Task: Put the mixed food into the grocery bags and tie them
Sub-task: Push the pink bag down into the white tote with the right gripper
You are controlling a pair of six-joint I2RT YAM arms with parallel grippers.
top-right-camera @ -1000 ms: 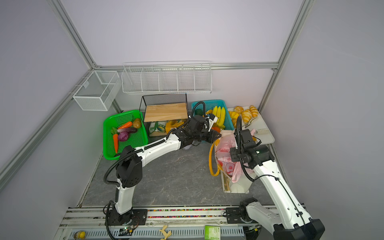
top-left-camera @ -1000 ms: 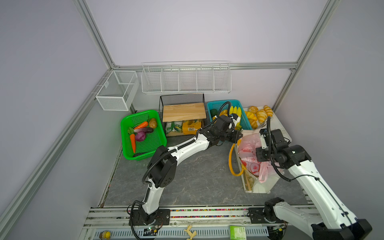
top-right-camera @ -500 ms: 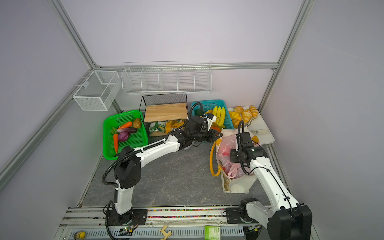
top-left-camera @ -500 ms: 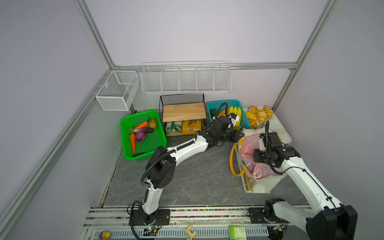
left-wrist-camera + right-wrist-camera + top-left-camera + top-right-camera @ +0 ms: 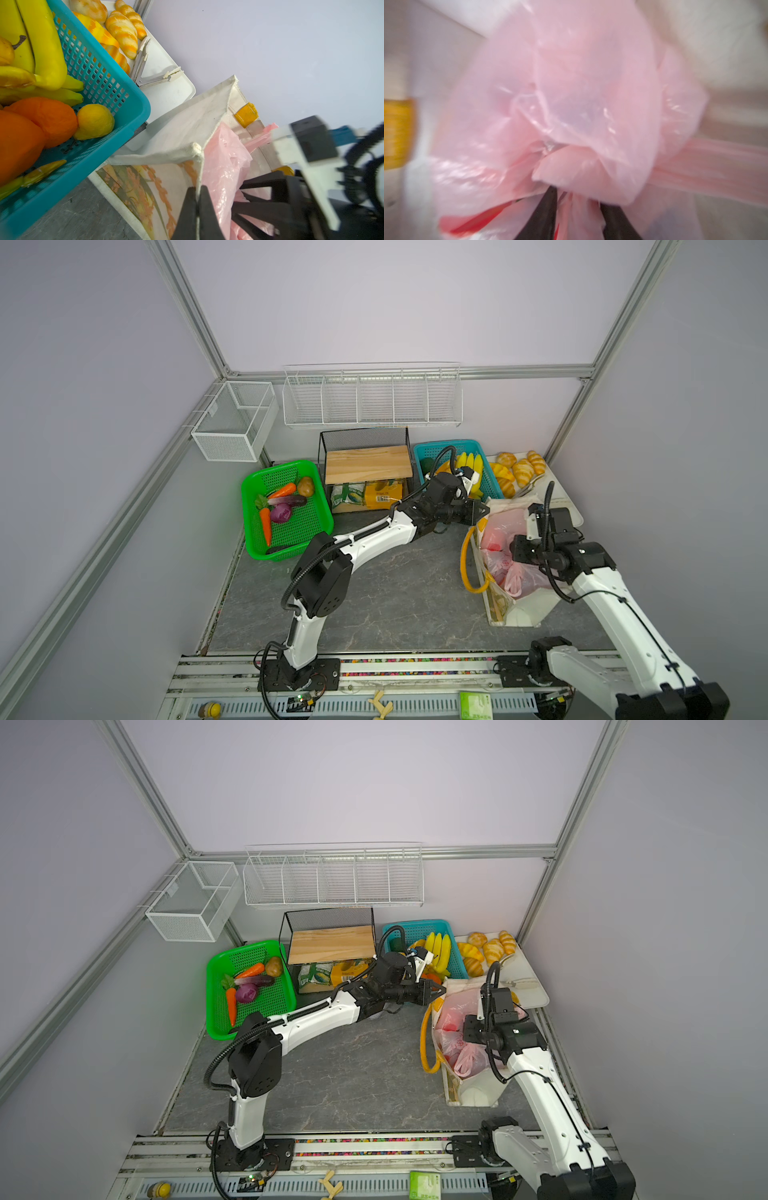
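Gray marbled tabletop [image 5: 395, 593], right side: the cream canvas tote [image 5: 523, 610] sits open just beside the teal basket [image 5: 133, 104], with the pink plastic bag [image 5: 503, 526] inside it. The left gripper [image 5: 196, 189] is pressed together on the tote's rim. The right gripper [image 5: 577, 197] reaches into the tote, its fingers spread, with pink film bunched between them.

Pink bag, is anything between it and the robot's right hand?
No, nothing visible. The right hand is right at the pink bag, fingers apart with pink plastic between them, inside the canvas tote.
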